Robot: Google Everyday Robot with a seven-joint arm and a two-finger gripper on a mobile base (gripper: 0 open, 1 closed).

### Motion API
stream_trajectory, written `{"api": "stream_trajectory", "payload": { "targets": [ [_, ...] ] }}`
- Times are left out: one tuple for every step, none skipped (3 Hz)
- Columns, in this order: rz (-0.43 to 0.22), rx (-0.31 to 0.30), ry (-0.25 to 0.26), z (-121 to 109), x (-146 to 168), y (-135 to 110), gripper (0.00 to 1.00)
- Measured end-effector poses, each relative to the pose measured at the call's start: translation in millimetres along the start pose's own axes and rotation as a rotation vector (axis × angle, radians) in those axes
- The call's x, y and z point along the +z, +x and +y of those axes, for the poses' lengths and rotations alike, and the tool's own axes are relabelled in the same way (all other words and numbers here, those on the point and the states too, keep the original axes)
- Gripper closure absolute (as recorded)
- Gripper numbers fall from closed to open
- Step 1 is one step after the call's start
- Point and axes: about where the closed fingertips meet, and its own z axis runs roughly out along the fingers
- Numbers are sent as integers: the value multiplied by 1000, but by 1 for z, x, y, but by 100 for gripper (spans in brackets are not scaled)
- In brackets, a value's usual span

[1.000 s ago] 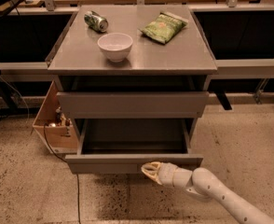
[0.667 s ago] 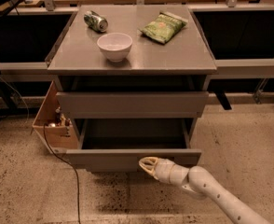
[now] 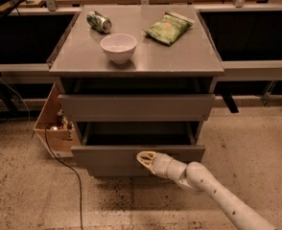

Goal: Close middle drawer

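The middle drawer (image 3: pixel 107 161) is the wide grey one pulled out of the grey cabinet (image 3: pixel 136 63), its dark inside showing from above. The taller upper drawer front (image 3: pixel 136 107) sits above it, with a dark opening showing over its top edge. The lowest drawer is hidden below the open one. My gripper (image 3: pixel 145 158) is at the end of the white arm coming in from the lower right. It is shut and empty, and its tip rests against the middle drawer's flat front, slightly right of centre.
On the cabinet top stand a white bowl (image 3: pixel 118 47), a tipped can (image 3: pixel 99 21) and a green chip bag (image 3: pixel 168 28). A cardboard box (image 3: pixel 52 123) stands at the cabinet's left. A black cable (image 3: pixel 66 169) runs over the speckled floor.
My gripper has moved forward and up against the drawer front. The middle drawer has slid a little way into the cabinet.
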Motion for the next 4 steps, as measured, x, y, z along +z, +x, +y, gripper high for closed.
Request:
{"api": "stream_trajectory", "payload": {
  "targets": [
    [-30, -28, 0, -12, 24, -16, 100],
    [-52, -49, 4, -22, 43, -28, 100],
    [-60, -65, 13, -29, 66, -37, 100],
    [-54, -73, 24, -32, 80, -39, 100]
  ]
}}
